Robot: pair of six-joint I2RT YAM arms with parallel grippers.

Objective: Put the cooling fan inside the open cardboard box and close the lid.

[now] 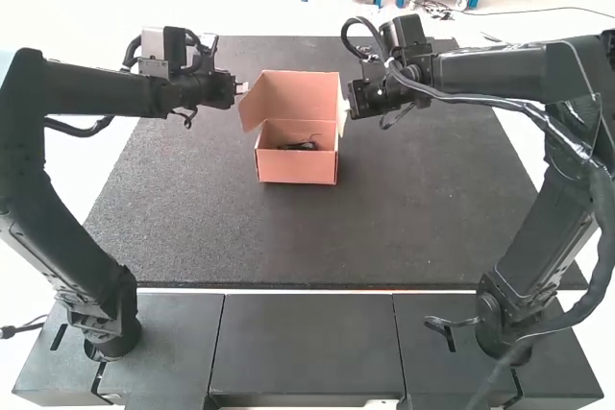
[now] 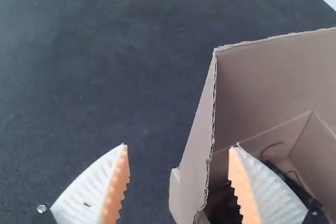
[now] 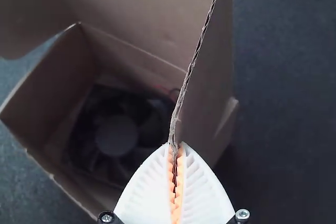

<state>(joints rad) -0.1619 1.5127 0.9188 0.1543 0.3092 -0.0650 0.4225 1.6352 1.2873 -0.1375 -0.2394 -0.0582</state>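
An open cardboard box (image 1: pixel 296 162) stands mid-mat with its lid (image 1: pixel 293 95) raised upright at the back. The black cooling fan (image 1: pixel 303 146) lies flat on the box floor, seen as a round bladed shape (image 3: pixel 113 135) and as a dark part with a wire (image 2: pixel 286 177). My left gripper (image 1: pixel 237 93) is at the lid's left edge, open, with its fingers (image 2: pixel 178 148) on either side of the cardboard side flap (image 2: pixel 202 129). At the lid's right edge, my right gripper (image 1: pixel 348 103) is shut on the thin edge of the side flap (image 3: pixel 207 77), pads (image 3: pixel 175 150) pinching the cardboard.
The box sits on a black rubber mat (image 1: pixel 192 189) with open room in front and to both sides. Pale floor surrounds the mat. The arm bases stand at the near edge.
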